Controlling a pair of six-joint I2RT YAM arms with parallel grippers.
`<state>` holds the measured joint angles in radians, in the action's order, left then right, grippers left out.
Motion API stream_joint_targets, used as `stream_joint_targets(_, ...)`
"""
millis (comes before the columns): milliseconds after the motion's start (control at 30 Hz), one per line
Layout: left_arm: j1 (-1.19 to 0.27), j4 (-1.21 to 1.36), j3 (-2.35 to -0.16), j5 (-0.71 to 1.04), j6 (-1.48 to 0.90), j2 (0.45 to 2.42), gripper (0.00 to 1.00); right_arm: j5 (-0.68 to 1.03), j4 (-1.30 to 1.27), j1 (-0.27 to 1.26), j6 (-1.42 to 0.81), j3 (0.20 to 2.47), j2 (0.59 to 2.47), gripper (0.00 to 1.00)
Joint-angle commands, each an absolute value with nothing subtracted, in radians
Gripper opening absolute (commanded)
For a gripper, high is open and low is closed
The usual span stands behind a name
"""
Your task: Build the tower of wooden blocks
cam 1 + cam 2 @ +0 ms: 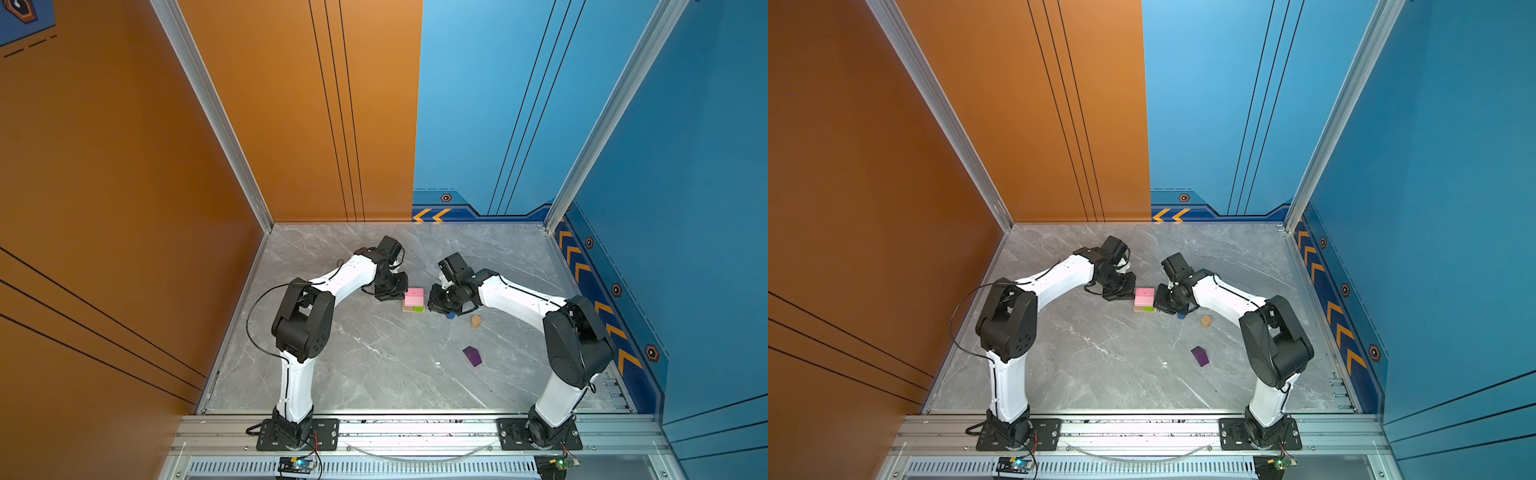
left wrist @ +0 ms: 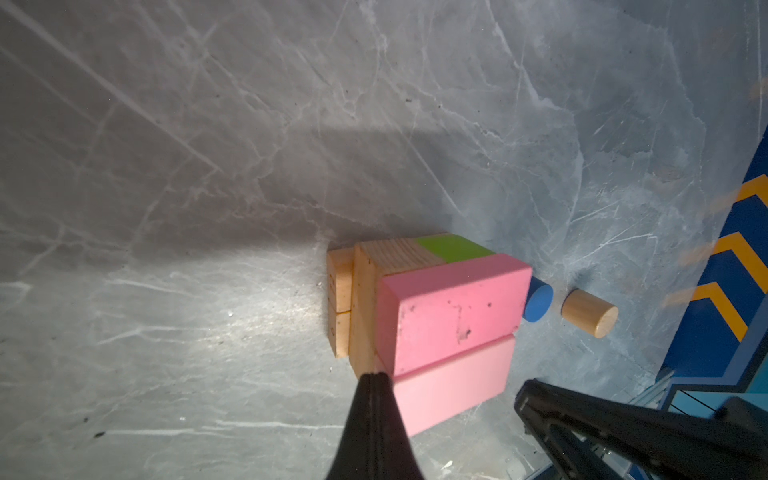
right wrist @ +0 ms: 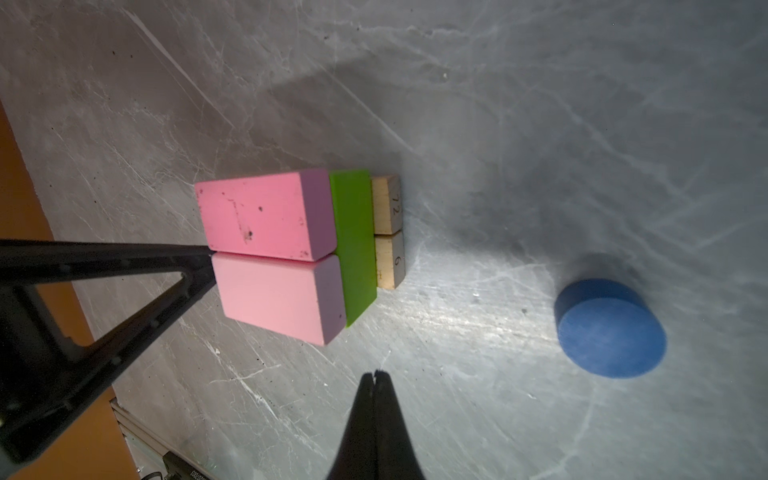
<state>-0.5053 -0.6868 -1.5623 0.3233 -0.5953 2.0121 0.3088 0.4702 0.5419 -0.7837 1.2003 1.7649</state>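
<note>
Black plastic jaws of the left gripper (image 2: 374,378) are pressed together, tip against the wood block tower (image 1: 413,300); the right gripper (image 3: 376,374), likewise closed and empty, hangs just beside it. Two matte pink slabs (image 2: 453,320) cap a glossy lime-green bar (image 3: 355,245) and grainy tan bars (image 2: 338,303). Beyond the tower: a blue short cylinder (image 3: 611,332), a tan wooden cylinder (image 2: 588,311), then a purple peaked block (image 1: 472,356), all on the veined grey marble-patterned table (image 1: 374,374).

2 slabs (image 1: 414,296) on bars (image 1: 409,308), 2 cylinders (image 1: 476,321) to right, peaked block (image 1: 472,356) in front
</note>
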Motion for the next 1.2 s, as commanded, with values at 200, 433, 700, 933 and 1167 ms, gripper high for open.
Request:
stream_joint_targets(200, -0.482, -0.693, -1.547, 0.326, -0.595, 1.964, 0.0, 0.259, 0.506, 0.525, -0.776, 1.184, 1.703, 0.0)
stream_joint_targets(433, -0.452, -0.693, -1.512, 0.311, -0.581, 1.902, 0.0, 0.223, 0.544, 0.507, -0.761, 1.173, 1.65, 0.0)
stream_joint_targets(700, -0.413, -0.693, -1.435, 0.274, -0.558, 1.781, 0.0, 0.162, 0.607, 0.473, -0.737, 1.144, 1.569, 0.0)
stream_joint_targets(933, -0.382, -0.692, -1.345, 0.232, -0.542, 1.676, 0.0, 0.081, 0.671, 0.431, -0.707, 1.091, 1.467, 0.01)
stream_joint_targets(1167, -0.374, -0.628, -1.201, 0.191, -0.528, 1.539, 0.0, 0.022, 0.7, 0.398, -0.69, 1.008, 1.377, 0.1)
